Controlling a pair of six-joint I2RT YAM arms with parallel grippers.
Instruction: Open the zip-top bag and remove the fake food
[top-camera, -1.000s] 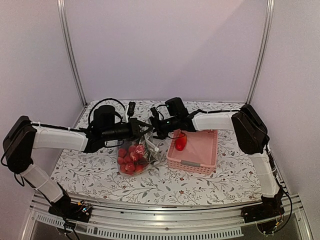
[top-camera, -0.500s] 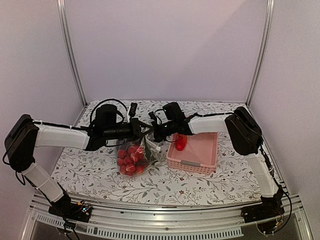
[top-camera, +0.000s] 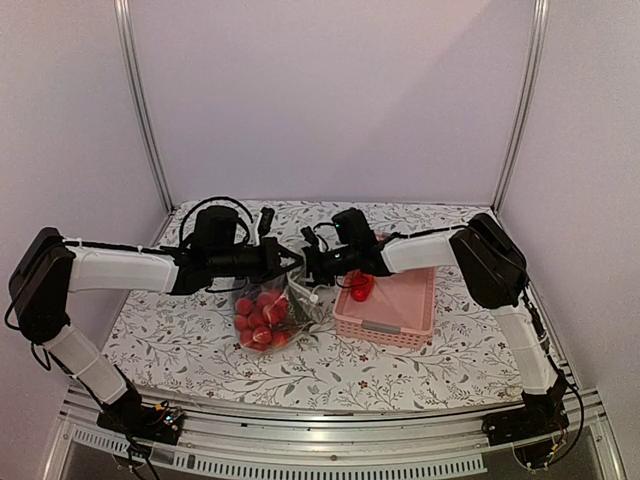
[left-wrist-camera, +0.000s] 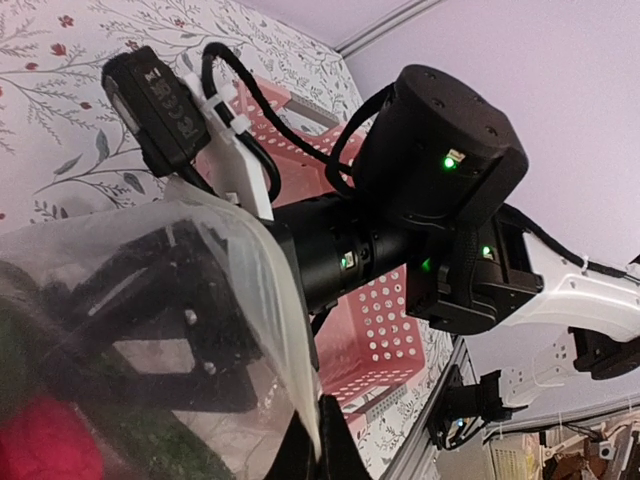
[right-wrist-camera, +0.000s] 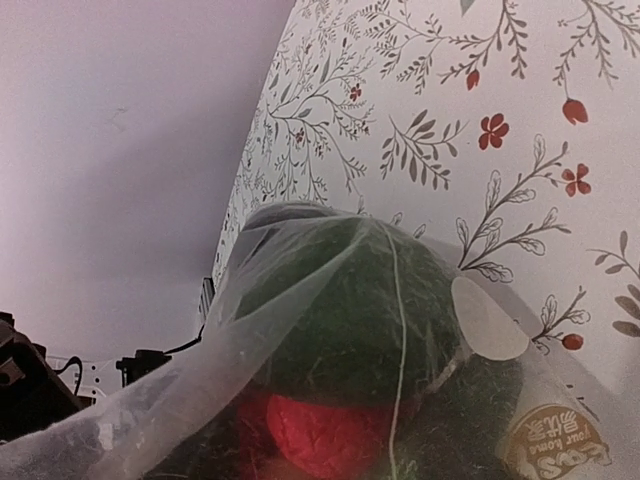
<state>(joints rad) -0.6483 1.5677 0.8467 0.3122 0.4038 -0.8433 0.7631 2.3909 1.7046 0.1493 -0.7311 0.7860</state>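
Fingers of your left gripper (top-camera: 290, 262) are pinched together on the top edge of the transparent crinkly zip-top bag (top-camera: 286, 300) — it hangs below, just left of the pink slotted plastic basket (top-camera: 405, 318). Your right gripper (top-camera: 309, 266) sits at the same edge; its fingers, dim through the bag film, are partly open. Glossy red fake food (top-camera: 258, 320) sits in the bag — one red piece (top-camera: 360, 287) lies in the basket.
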